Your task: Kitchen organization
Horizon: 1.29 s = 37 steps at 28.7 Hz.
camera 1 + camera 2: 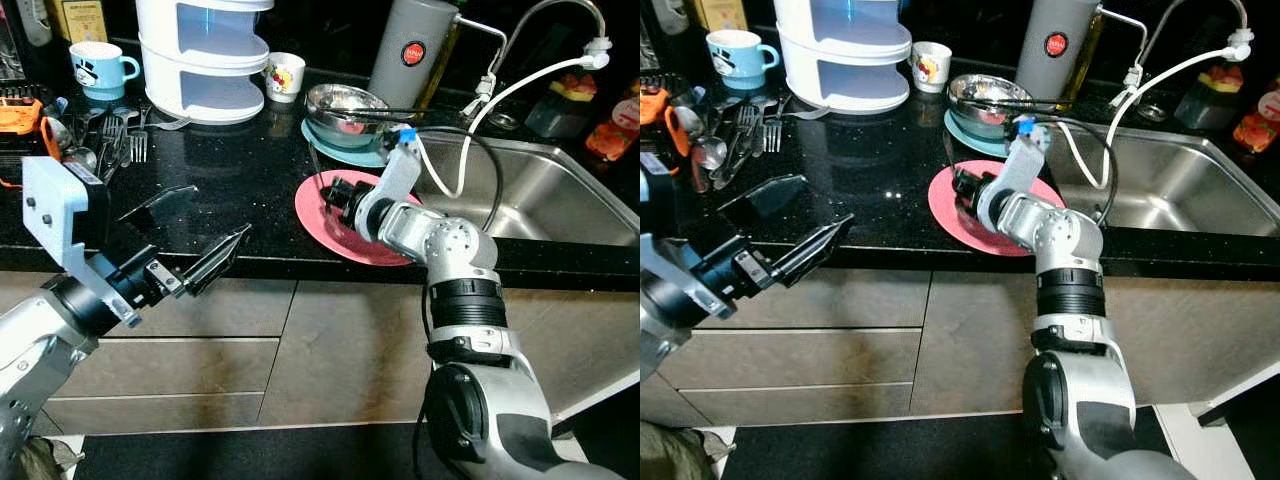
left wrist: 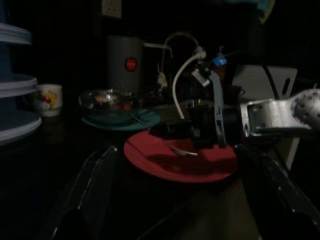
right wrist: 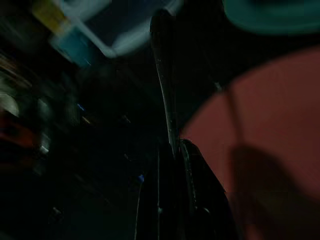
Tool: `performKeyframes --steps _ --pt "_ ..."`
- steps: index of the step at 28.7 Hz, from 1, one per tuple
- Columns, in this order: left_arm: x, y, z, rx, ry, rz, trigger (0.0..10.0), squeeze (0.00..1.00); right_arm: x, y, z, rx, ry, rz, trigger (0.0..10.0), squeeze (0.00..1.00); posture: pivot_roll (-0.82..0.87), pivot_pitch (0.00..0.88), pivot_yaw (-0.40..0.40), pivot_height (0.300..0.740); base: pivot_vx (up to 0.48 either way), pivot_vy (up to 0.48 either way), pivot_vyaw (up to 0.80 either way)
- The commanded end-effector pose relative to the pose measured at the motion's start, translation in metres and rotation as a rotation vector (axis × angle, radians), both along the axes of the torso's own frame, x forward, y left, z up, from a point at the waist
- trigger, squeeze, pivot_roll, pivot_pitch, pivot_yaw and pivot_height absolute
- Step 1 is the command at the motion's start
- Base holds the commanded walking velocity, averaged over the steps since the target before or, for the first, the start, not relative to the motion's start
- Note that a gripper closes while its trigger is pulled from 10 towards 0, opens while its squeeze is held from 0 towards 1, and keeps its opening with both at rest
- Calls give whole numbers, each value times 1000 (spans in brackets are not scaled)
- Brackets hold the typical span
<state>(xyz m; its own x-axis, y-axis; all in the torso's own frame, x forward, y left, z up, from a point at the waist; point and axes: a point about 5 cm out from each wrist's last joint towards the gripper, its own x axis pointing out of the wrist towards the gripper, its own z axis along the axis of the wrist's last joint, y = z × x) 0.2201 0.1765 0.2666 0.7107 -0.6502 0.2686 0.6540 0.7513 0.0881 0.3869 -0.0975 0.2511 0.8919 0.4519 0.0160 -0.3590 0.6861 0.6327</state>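
Observation:
A pink plate (image 1: 328,236) lies on the black counter near its front edge, left of the sink. My right gripper (image 1: 331,196) is moving over the plate, shut on a thin metal fork (image 2: 183,150) whose tines point out over the plate. In the right wrist view the fork's handle (image 3: 167,95) runs out from between the closed fingers. My left gripper (image 1: 196,228) hovers open at the counter's front edge, left of the plate, holding nothing.
Behind the plate a steel bowl (image 1: 346,104) sits on a teal plate (image 1: 326,143). Loose cutlery (image 1: 116,136) lies at the back left, by a blue mug (image 1: 100,68), a white tiered rack (image 1: 205,60) and a small cup (image 1: 284,76). The sink (image 1: 560,190) is on the right.

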Motion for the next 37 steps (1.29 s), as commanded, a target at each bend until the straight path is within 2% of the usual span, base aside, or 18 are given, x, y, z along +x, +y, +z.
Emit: performKeyframes --steps 1,2,4,5,10,11,12,15,18,22,26,27,29,30,31,35,37 --pt "-1 -8 2 -13 -14 -36 10000 0 -1 -7 11 84 -67 -20 0 0 135 0 -150 740 0 0 0" --pt "0 -11 3 -25 -22 -46 10000 0 -1 -8 12 107 -71 -22 4431 0 138 0 -152 740 0 0 0" --pt "1 -13 4 -32 -28 -53 10000 0 -1 -9 12 121 -70 -23 4431 0 138 0 -152 740 0 0 0" --pt "4 -16 7 -54 -43 -62 10000 0 -2 -11 12 140 -80 -25 10000 0 143 0 -155 740 0 0 0" --pt "10 -23 13 -114 -66 -66 10000 0 -3 -12 15 177 -112 -10 10000 0 146 0 -151 740 0 0 0" --pt "19 -28 13 -162 -68 -37 10000 0 -6 -11 20 202 -163 9 10000 0 149 0 -143 740 0 0 -769" --pt "19 -28 13 -162 -68 -37 10000 0 -6 -11 20 202 -163 9 10000 0 149 0 -143 740 0 0 -769" --pt "31 -33 11 -223 -57 35 10000 0 -8 -9 26 232 -218 23 10000 0 156 0 -131 740 0 0 -769" --pt "34 -35 9 -237 -49 54 10000 0 -10 -7 27 236 -235 26 10000 0 165 0 -122 740 0 0 -769" --pt "37 -37 11 -251 -58 96 10000 0 -14 -5 31 256 -286 27 10000 0 177 0 -109 740 0 0 0" --pt "43 -25 13 -244 -77 212 10000 0 -20 -2 37 268 -355 52 10000 0 185 0 -87 740 0 0 0" --pt "43 -25 13 -244 -77 212 10000 0 -20 -2 37 268 -355 52 10000 0 185 0 -87 740 0 0 0" --pt "46 -15 12 -228 -78 285 10000 0 -21 0 38 254 -380 60 10000 0 193 0 -84 740 0 0 0" --pt "46 -15 12 -228 -78 285 10000 0 -21 0 38 254 -380 60 10000 0 193 0 -84 740 0 0 0" --pt "47 -7 11 -222 -78 337 10000 0 -22 1 37 234 -394 66 10000 0 201 0 -85 740 0 0 0" --pt "45 8 10 -209 -85 437 10000 0 -27 4 35 189 -426 89 10000 0 211 0 -94 740 0 0 0" --pt "43 9 9 -211 -84 455 10000 0 -28 5 35 182 -431 97 10000 0 208 0 -102 740 0 -141 0"
